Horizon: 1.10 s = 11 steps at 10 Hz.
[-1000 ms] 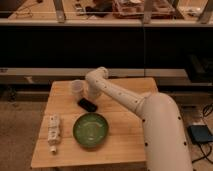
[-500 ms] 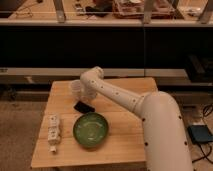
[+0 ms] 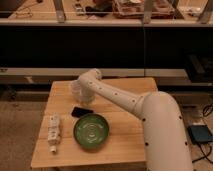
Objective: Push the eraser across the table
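— How is the arm posed?
— The white arm point(image 3: 127, 102) is stretched from lower right to centre-left. The gripper point(image 3: 76, 92) is held low over the table point(image 3: 125, 145); whether it is open or closed cannot be told.
— And the eraser?
— The eraser point(image 3: 81, 111) lies just below the gripper, with the green bowl point(image 3: 92, 132) just beneath it. A white segmented object point(image 3: 53, 131) lies further left.

Smooth white tapering arm point(image 3: 131, 103), rounded joints, pale pincer point(image 3: 79, 94) just behind eraser point(image 3: 81, 111)

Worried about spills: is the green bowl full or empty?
Empty: the green bowl shows only its bare ribbed inside, upright on the table. The claw sits just behind the eraser, beyond the bowl.
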{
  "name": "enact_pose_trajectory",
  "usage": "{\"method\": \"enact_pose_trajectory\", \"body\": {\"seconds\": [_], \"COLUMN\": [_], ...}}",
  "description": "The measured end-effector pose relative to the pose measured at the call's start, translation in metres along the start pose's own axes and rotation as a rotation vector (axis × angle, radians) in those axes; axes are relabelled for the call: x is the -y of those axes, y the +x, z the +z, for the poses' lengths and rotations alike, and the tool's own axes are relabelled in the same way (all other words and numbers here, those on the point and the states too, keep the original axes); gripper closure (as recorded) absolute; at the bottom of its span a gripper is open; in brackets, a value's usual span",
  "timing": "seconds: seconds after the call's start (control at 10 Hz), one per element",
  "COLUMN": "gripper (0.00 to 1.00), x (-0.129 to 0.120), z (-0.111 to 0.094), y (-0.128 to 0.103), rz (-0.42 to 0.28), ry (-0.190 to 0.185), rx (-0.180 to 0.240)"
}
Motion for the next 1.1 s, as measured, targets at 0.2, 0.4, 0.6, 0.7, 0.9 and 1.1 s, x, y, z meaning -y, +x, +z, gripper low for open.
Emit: {"method": "enact_pose_trajectory", "body": {"seconds": [0.2, 0.4, 0.6, 0.7, 0.9, 1.1], "gripper": [0.95, 0.95, 0.95, 0.95, 0.95, 0.95], "x": [0.005, 0.003, -0.002, -0.004, -0.006, -0.009], "z": [-0.001, -0.001, 0.001, 0.001, 0.0, 0.0], "y": [-0.011, -0.019, -0.028, -0.032, -0.039, -0.043], "rz": [-0.031, -0.05, -0.064, -0.071, -0.093, -0.106], "ry": [0.001, -0.007, -0.018, -0.022, -0.028, -0.033], "rx": [0.028, 0.045, 0.069, 0.077, 0.095, 0.107]}}
